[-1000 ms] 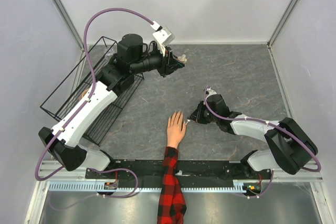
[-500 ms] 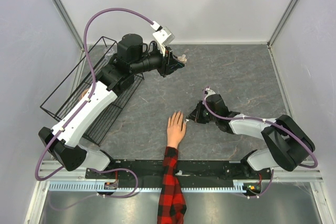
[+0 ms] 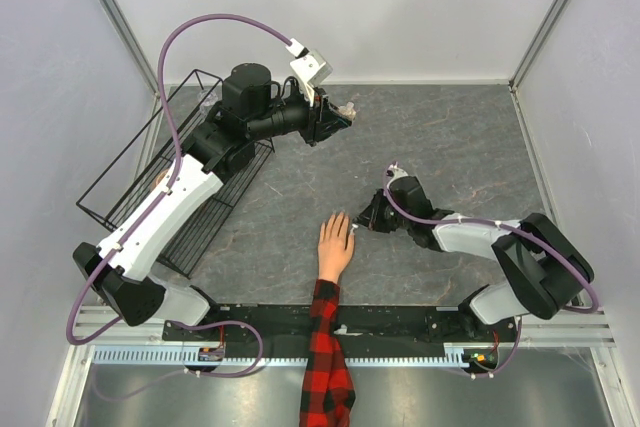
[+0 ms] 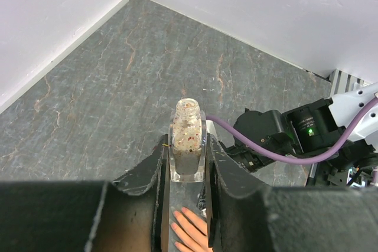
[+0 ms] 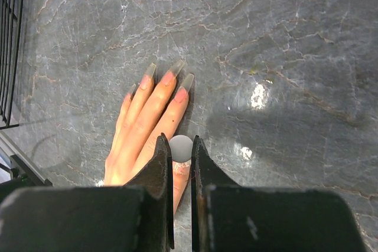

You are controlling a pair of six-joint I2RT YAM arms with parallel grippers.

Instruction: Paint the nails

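Nails (image 5: 177, 68), loc? (JM)

On the mannequin hand (image 3: 335, 244), back up on the grey table (image 3: 450, 137). Plaid sleeve (image 3: 325, 347) lies toward the arm bases, fingertips point away from them. Nails are long and translucent, pinkish near the base in rt wrist view. (TK)

Tool state? (JM)

Right gripper (image 5: 181, 147) is pressed together on a small round pale cap (image 5: 181, 147), seen end-on. Prob. the brush handle; bristles hidden below it. Left gripper (image 4: 188, 160) is clamped on the polish bottle (image 4: 188, 137), no cap on its neck, raised at the far side, well apart from the hand. (TK)

Geometry for next stroke? (JM)

Rt arm is much the nearer. Its tips sit just beside the hand's right edge, and part of the hand passes under the jaws. In wrist view the three clear nails lie ahead of the jaws and slightly left. Fingers' long axis runs approx. along the gripper's pointing dir., tilted a bit right. Judgement: brush needs to go fwd along a finger to its tip, then stroke lengthwise. Brush touching skin or not: can't tell. (TK)
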